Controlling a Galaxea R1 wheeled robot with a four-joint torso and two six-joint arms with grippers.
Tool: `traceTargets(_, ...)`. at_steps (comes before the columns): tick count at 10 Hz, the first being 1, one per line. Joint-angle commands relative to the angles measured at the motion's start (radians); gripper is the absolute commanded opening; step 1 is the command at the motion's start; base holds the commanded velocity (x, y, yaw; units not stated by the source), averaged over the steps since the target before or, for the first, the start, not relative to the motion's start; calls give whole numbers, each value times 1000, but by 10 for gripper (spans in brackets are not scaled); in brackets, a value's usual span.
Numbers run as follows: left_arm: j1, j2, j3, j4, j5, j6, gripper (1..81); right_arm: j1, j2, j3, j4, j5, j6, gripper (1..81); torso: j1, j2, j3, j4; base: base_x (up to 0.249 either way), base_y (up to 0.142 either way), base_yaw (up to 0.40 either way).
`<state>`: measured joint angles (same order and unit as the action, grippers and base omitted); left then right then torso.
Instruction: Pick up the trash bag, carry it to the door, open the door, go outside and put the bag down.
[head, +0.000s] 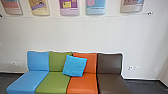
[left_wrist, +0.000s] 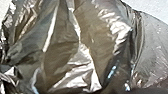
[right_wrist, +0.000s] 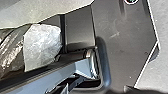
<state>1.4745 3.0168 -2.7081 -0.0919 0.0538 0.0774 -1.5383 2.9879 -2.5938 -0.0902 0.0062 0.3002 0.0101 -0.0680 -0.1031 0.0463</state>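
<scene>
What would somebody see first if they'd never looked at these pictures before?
Probably the row of bright seats against the wall in the head view: blue, green, orange and dark brown, with a bright blue cushion leaning where the green seat and orange seat meet. Next might come the shiny, crinkly trash bag, large in the left wrist view.
</scene>
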Motion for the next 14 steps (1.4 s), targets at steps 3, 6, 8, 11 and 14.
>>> traceTargets(3, -39, 4, 5, 26, 77, 4, 10, 37, 4, 5, -8, -57, -1, 811, 0, 0, 0, 0, 0, 0, 0)
traceTargets(6, -39, 4, 5, 26, 78, 5, 10, 37, 4, 3, -9, -57, -1, 811, 0, 0, 0, 0, 0, 0, -148)
traceTargets(8, -39, 4, 5, 24, 78, 4, 10, 37, 4, 2, -8, -57, -1, 811, 0, 0, 0, 0, 0, 0, -175)
traceTargets(11, -41, 7, 5, 24, 78, 4, 10, 46, 18, -4, -9, -63, 0, 811, 0, 0, 0, 0, 0, 0, -194)
traceTargets(14, -42, 5, 5, 23, 78, 4, 10, 45, 45, -34, -5, -58, -1, 811, 0, 0, 0, 0, 0, 0, -204)
